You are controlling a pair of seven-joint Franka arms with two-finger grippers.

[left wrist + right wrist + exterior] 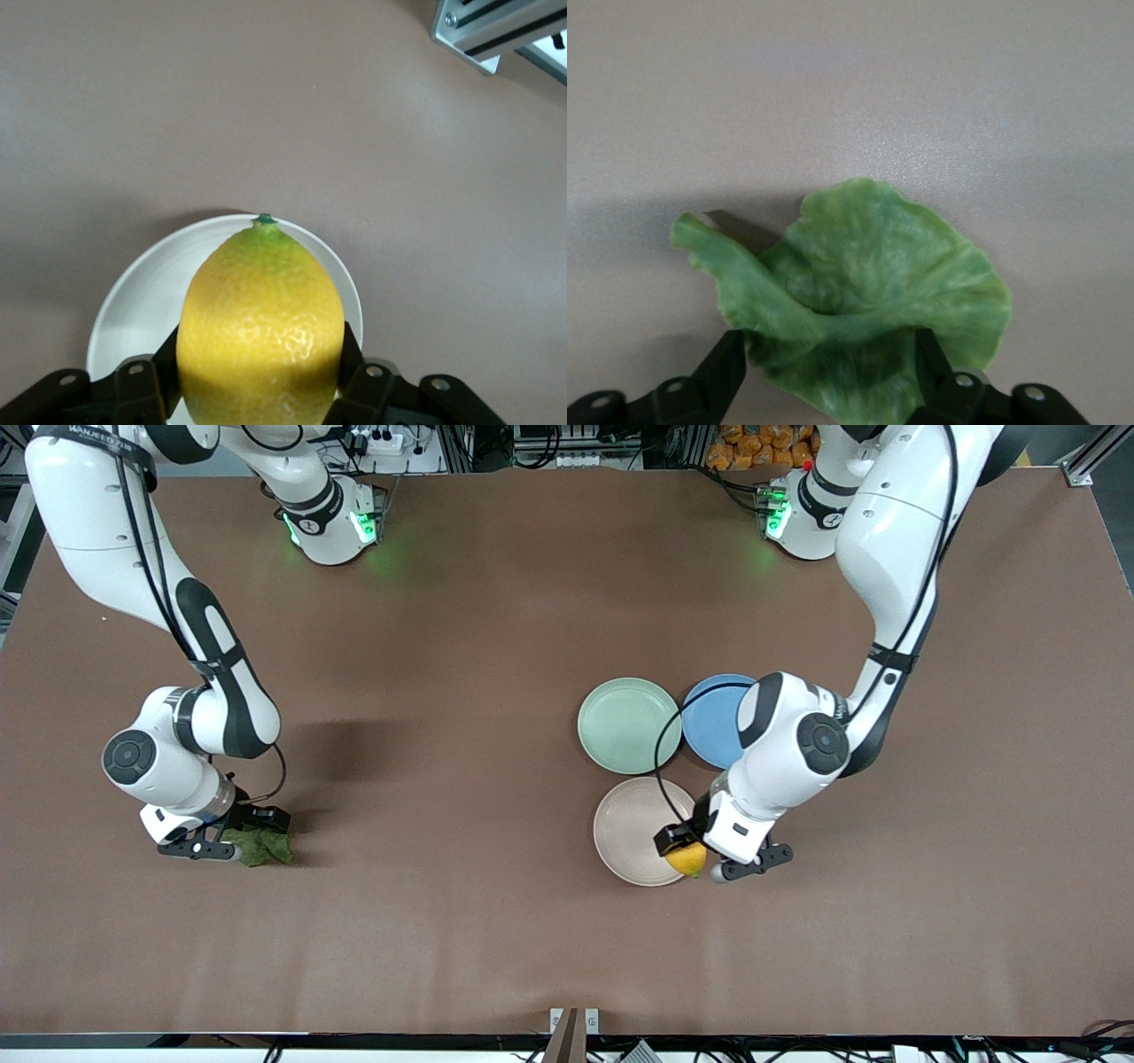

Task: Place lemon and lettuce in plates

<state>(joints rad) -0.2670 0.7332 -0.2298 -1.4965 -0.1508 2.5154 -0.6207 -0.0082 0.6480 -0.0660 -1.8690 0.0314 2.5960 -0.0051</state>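
A: Where is the lemon [687, 858]?

B: In the left gripper [700, 861], up over the rim of the cream plate [631, 833], on the side of that plate toward the left arm's end of the table. In the left wrist view the lemon [260, 329] fills the space between the two black fingers [351, 354], which press against its sides, and the cream plate [142, 305] shows beneath it.

A: So the fingers are closed on it?

B: Closed as far as the fruit allows, yes. They have hold of the lemon and nothing else.

A: And the lettuce [260, 845]?

B: Near the table's edge at the right arm's end, in the half of the table nearer the front camera, well apart from the plates. The right gripper [232, 841] is down at it. In the right wrist view the leaf [850, 297] sits between the fingers [723, 372], one on each side, with the leaf's near edge bunched between them. The fingers are closing around the leaf, not yet gripping it.

A: Is the leaf off the table?

B: I cannot tell; its shadow lies close under it.

A: Where are the plates?

B: The mint plate [629, 724] lies near the middle of the table, just beside a blue plate [714, 713] that the left arm partly covers. The cream plate is nearer the front camera than both, close to the mint one. The mint plate holds nothing.
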